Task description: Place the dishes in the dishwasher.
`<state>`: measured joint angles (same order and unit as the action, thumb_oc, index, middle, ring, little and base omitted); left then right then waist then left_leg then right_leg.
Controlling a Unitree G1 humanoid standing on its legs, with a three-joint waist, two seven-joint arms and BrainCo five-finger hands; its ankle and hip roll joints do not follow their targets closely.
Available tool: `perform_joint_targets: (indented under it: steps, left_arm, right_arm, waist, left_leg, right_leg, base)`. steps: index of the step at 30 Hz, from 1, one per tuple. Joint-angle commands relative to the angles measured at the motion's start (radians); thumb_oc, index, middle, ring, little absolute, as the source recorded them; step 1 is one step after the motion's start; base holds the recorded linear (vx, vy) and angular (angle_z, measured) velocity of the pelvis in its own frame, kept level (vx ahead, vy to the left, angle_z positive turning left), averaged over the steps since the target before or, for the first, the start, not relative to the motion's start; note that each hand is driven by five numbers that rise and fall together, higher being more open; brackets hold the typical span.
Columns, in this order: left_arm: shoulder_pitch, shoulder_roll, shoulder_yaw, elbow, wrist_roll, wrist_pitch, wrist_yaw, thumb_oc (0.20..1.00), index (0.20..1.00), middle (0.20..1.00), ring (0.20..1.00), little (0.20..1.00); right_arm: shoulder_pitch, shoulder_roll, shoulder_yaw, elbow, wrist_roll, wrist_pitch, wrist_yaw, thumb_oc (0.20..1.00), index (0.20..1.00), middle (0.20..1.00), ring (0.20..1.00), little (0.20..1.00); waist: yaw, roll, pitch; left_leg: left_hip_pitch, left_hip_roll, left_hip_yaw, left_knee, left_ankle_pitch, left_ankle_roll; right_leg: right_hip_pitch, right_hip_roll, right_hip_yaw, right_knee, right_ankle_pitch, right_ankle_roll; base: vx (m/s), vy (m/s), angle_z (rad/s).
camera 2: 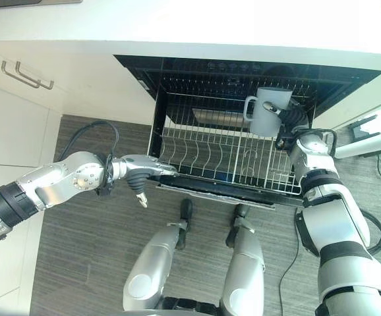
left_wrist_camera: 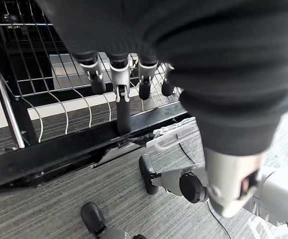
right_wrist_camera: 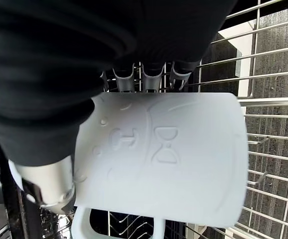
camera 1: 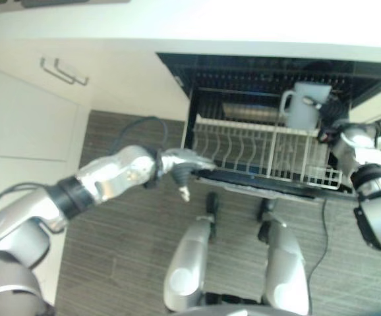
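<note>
Dishwasher (camera 2: 177, 76) is standing open under the desk (camera 2: 177, 26), white wire rack (camera 2: 223, 155) sitting pulled out over the grey wood floor (camera 2: 85, 263). Right hand (camera 2: 294, 120) is letting go of a pale blue mug (camera 2: 267, 110) in the rack's back right, fingers and thumb opening around its body, handle pointing left. Left hand (camera 2: 140, 172) is resting at the rack's front left edge, fingers (left_wrist_camera: 120, 79) hanging relaxed, gripping nothing.
</note>
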<state>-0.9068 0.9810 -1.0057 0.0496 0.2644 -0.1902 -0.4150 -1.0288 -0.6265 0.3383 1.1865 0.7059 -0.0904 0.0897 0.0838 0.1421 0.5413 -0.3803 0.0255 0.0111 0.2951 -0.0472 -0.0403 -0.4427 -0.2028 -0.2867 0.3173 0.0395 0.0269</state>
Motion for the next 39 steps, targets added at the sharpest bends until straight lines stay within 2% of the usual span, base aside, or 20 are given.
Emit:
perform_joint_targets:
  steps: [1, 6, 10, 14, 15, 16, 18, 23, 26, 32, 37, 38, 39]
  left_arm:
    - [0.108, 0.028, -0.020, -0.017, 0.037, 0.027, -0.004, 1.000, 1.000, 1.000, 1.000, 1.000]
    - [0.121, 0.025, -0.024, -0.021, 0.041, 0.047, 0.005, 1.000, 1.000, 1.000, 1.000, 1.000]
    - [0.138, 0.026, -0.029, -0.011, 0.071, 0.070, 0.029, 1.000, 1.000, 1.000, 1.000, 1.000]
    - [0.195, 0.015, 0.006, 0.027, 0.119, 0.110, 0.057, 1.000, 1.000, 1.000, 1.000, 1.000]
    - [0.200, 0.014, 0.009, 0.029, 0.121, 0.110, 0.059, 1.000, 1.000, 1.000, 1.000, 1.000]
    - [0.225, 0.008, 0.025, 0.038, 0.132, 0.121, 0.071, 1.000, 1.000, 1.000, 1.000, 1.000]
    - [0.271, 0.004, 0.066, 0.038, 0.146, 0.135, 0.076, 1.000, 1.000, 1.000, 1.000, 1.000]
    - [0.355, -0.001, 0.136, 0.022, 0.150, 0.161, 0.065, 1.000, 1.000, 1.000, 1.000, 1.000]
    - [0.373, -0.012, 0.155, 0.025, 0.151, 0.161, 0.048, 1.000, 1.000, 1.000, 1.000, 1.000]
    - [0.425, -0.018, 0.206, 0.041, 0.163, 0.168, 0.034, 1.000, 1.000, 1.000, 1.000, 1.000]
    - [0.522, -0.039, 0.309, 0.049, 0.111, 0.211, 0.149, 1.000, 1.000, 1.000, 1.000, 1.000]
    - [0.551, -0.046, 0.342, 0.047, 0.097, 0.217, 0.191, 1.000, 1.000, 1.000, 1.000, 1.000]
    - [0.601, -0.063, 0.425, 0.055, 0.079, 0.228, 0.260, 1.000, 1.000, 1.000, 1.000, 1.000]
  right_arm:
    - [-0.024, -0.008, -0.019, 0.031, -0.022, 0.009, -0.020, 1.000, 1.000, 1.000, 1.000, 1.000]
    - [-0.032, -0.015, 0.000, 0.041, -0.074, 0.025, -0.044, 1.000, 1.000, 1.000, 1.000, 1.000]
    - [-0.035, -0.019, -0.002, 0.035, -0.058, 0.032, -0.117, 1.000, 1.000, 1.000, 1.000, 1.000]
    - [-0.032, 0.007, -0.033, -0.055, -0.055, -0.065, -0.302, 1.000, 1.000, 1.000, 1.000, 1.000]
    - [-0.028, 0.010, -0.033, -0.062, -0.054, -0.070, -0.311, 1.000, 1.000, 1.000, 1.000, 1.000]
    - [-0.001, 0.029, -0.046, -0.143, -0.028, -0.114, -0.371, 1.000, 1.000, 1.000, 1.000, 1.000]
    - [0.065, 0.051, -0.067, -0.291, -0.027, -0.160, -0.443, 1.000, 1.000, 1.000, 1.000, 1.000]
    - [0.262, 0.080, -0.074, -0.564, -0.104, -0.211, -0.530, 1.000, 1.000, 1.000, 1.000, 1.000]
    - [0.319, 0.074, -0.066, -0.616, -0.136, -0.207, -0.534, 1.000, 1.000, 1.000, 1.000, 1.000]
    - [0.434, 0.101, -0.097, -0.773, -0.023, -0.259, -0.512, 1.000, 1.000, 1.000, 1.000, 1.000]
    - [0.635, 0.171, -0.080, -0.999, -0.052, -0.300, -0.513, 1.000, 1.000, 1.000, 1.000, 1.000]
    - [0.687, 0.173, -0.080, -1.037, -0.065, -0.302, -0.489, 1.000, 1.000, 1.000, 1.000, 1.000]
    - [0.777, 0.151, -0.077, -1.104, -0.082, -0.286, -0.443, 1.000, 1.000, 1.000, 1.000, 1.000]
  waist:
    - [0.013, 0.023, -0.021]
    - [0.012, 0.028, -0.021]
    - [0.011, 0.027, -0.021]
    - [0.004, 0.025, -0.021]
    - [0.003, 0.024, -0.021]
    - [-0.005, 0.023, -0.021]
    - [-0.019, 0.021, -0.021]
    - [-0.064, 0.012, -0.046]
    - [-0.076, 0.005, -0.065]
    - [-0.081, -0.036, -0.098]
    - [-0.102, -0.070, -0.147]
    - [-0.108, -0.075, -0.161]
    - [-0.112, -0.084, -0.202]
  left_leg:
    - [-0.054, 0.056, 0.050, -0.002, 0.043, -0.027]
    - [-0.052, 0.056, 0.055, 0.001, 0.043, -0.026]
    - [-0.050, 0.057, 0.057, 0.003, 0.045, -0.026]
    - [-0.029, 0.061, 0.064, -0.021, 0.051, -0.026]
    - [-0.026, 0.061, 0.066, -0.023, 0.052, -0.027]
    - [-0.011, 0.063, 0.070, -0.032, 0.051, -0.029]
    - [0.018, 0.065, 0.081, -0.045, 0.051, -0.032]
    - [0.089, 0.075, 0.111, -0.085, 0.058, -0.039]
    - [0.115, 0.081, 0.121, -0.093, 0.057, -0.041]
    - [0.154, 0.102, 0.127, -0.094, 0.045, -0.050]
    - [0.218, 0.118, 0.149, -0.143, 0.050, -0.052]
    - [0.239, 0.122, 0.155, -0.153, 0.051, -0.053]
    - [0.272, 0.131, 0.169, -0.172, 0.055, -0.053]
  right_leg:
    - [0.038, -0.074, 0.078, 0.019, -0.054, 0.132]
    - [0.042, -0.076, 0.079, 0.023, -0.058, 0.129]
    - [0.046, -0.076, 0.078, 0.026, -0.059, 0.129]
    - [0.064, -0.069, 0.089, 0.009, -0.058, 0.130]
    - [0.066, -0.069, 0.090, 0.008, -0.058, 0.130]
    - [0.080, -0.068, 0.093, -0.001, -0.060, 0.131]
    - [0.113, -0.068, 0.096, -0.023, -0.059, 0.130]
    - [0.196, -0.064, 0.099, -0.096, -0.044, 0.131]
    - [0.232, -0.064, 0.093, -0.123, -0.039, 0.129]
    - [0.297, -0.053, 0.077, -0.152, -0.046, 0.124]
    - [0.357, -0.039, 0.081, -0.194, -0.048, 0.125]
    - [0.371, -0.037, 0.083, -0.200, -0.050, 0.125]
    - [0.396, -0.032, 0.087, -0.209, -0.055, 0.127]
  base:
    - [0.00, 0.000, 0.00]
    - [0.00, 0.008, 0.00]
    - [0.00, 0.000, 0.00]
    - [0.01, 0.007, -0.03]
    - [0.02, 0.030, -0.15]
    - [0.03, 0.030, -0.19]
    - [0.04, 0.048, -0.13]
    - [0.08, 0.055, -0.10]
    - [0.09, 0.018, -0.11]
    - [0.06, -0.046, -0.03]
    - [0.07, 0.013, -0.01]
    - [0.13, 0.090, -0.09]
    - [0.12, 0.085, -0.07]
